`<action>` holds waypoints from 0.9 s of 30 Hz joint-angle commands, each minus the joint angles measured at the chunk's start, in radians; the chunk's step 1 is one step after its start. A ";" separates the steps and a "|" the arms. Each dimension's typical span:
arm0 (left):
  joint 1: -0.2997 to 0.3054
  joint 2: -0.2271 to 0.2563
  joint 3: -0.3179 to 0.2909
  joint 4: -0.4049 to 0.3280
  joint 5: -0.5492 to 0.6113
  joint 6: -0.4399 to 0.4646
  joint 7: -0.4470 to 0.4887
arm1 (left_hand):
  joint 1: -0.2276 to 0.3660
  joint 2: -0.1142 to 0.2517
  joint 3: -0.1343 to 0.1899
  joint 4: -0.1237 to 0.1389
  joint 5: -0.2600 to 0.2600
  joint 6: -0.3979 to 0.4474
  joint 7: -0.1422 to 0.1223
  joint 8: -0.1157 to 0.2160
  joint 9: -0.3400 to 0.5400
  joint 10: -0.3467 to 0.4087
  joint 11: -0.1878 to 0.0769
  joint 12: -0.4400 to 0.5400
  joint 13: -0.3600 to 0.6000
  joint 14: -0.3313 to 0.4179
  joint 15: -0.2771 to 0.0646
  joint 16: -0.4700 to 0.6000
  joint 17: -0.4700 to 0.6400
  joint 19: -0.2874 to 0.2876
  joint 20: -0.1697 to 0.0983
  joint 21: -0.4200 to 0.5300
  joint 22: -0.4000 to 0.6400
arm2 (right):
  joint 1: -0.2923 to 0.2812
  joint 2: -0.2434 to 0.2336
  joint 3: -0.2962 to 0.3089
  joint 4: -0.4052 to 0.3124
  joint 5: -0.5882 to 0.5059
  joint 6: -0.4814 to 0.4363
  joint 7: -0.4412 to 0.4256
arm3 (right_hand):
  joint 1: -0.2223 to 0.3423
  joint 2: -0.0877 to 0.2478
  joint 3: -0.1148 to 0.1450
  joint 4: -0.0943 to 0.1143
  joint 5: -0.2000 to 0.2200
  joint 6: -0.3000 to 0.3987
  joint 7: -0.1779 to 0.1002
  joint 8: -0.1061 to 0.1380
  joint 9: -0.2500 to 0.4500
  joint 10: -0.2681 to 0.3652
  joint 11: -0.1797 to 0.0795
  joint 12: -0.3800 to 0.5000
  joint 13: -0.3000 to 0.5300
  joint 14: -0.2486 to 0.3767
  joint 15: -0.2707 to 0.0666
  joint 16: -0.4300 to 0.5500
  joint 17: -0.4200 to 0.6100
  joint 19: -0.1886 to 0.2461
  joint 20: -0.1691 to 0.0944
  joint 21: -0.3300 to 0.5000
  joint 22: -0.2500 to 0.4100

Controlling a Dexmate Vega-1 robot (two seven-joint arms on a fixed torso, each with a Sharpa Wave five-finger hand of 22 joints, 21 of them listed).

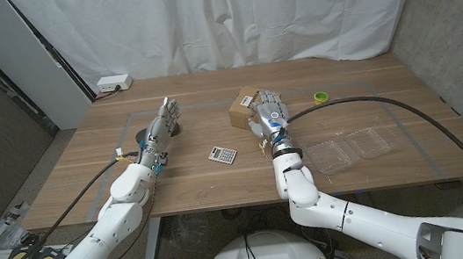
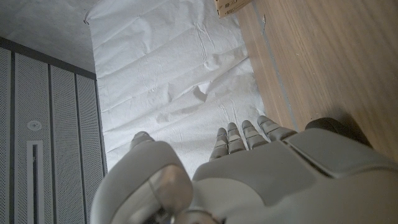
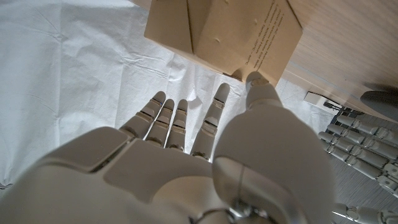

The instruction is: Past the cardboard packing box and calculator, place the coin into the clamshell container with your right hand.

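My right hand (image 1: 269, 114) is held about level over mid-table with its fingers spread and nothing in it. It is close beside the cardboard box (image 1: 245, 106). In the right wrist view the thumb tip of that hand (image 3: 186, 165) reaches the box's (image 3: 224, 31) near edge. The calculator (image 1: 223, 154) lies nearer me, between the hands. The clear clamshell container (image 1: 353, 148) lies open at the front right. My left hand (image 1: 163, 122) stands with its fingers straight and apart, also empty. A dark round thing (image 1: 181, 128), wider than the calculator, lies just beside it.
A yellow-green ring (image 1: 320, 97) lies right of the box. A white power strip (image 1: 113, 84) sits at the table's far left corner. A white curtain hangs behind the table. The left wrist view catches the box's corner (image 2: 231, 6) past my left hand (image 2: 249, 180).
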 commanded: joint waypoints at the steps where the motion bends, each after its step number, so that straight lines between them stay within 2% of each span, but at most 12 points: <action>1: -0.020 -0.010 0.005 0.028 -0.005 0.002 -0.013 | 0.007 0.000 -0.007 0.001 -0.005 0.005 0.000 0.001 0.005 0.003 0.002 -0.001 0.005 -0.003 0.005 0.000 0.004 -0.006 -0.012 0.002 0.005 | 0.012 0.006 -0.005 0.022 0.012 0.008 0.006 | 0.000 0.008 0.000 -0.001 0.005 0.004 0.002 0.008 0.006 0.011 -0.003 0.002 0.002 0.010 0.001 0.003 0.005 0.011 -0.003 0.004 0.003; 9: -0.042 -0.022 0.012 0.063 -0.011 0.003 -0.032 | 0.008 0.001 -0.008 0.001 -0.006 0.006 0.001 0.001 0.005 0.003 0.001 -0.001 0.005 -0.003 0.006 0.000 0.004 -0.006 -0.013 0.002 0.005 | 0.021 0.018 -0.010 0.049 0.026 0.011 0.000 | -0.001 0.010 -0.001 0.000 0.004 0.003 0.002 0.012 0.012 0.012 -0.002 0.001 0.002 0.011 0.001 0.001 0.006 0.013 -0.001 0.004 0.003; 21: -0.063 -0.034 0.017 0.097 -0.016 -0.004 -0.054 | 0.009 0.002 -0.011 0.001 -0.008 0.005 0.000 0.000 0.005 0.002 -0.002 -0.002 0.005 -0.004 0.006 -0.001 0.004 -0.006 -0.013 0.002 0.005 | 0.018 0.014 -0.012 0.049 0.039 0.008 -0.015 | 0.000 0.012 -0.002 0.000 0.001 0.002 0.000 0.019 0.020 0.016 -0.002 -0.001 0.002 0.014 0.000 -0.001 0.006 0.015 -0.001 0.002 0.003; 27: -0.064 -0.035 0.015 0.101 -0.017 -0.008 -0.056 | 0.009 0.003 -0.012 0.001 -0.008 0.005 0.000 0.000 0.005 0.001 0.001 -0.002 0.005 -0.005 0.007 -0.001 0.004 -0.006 -0.013 0.002 0.005 | 0.015 0.005 -0.007 0.046 0.045 0.022 -0.037 | 0.002 0.011 -0.004 -0.003 -0.001 0.028 -0.004 0.038 0.030 0.033 -0.009 0.002 0.002 0.027 -0.002 0.000 0.006 0.023 0.001 0.004 0.003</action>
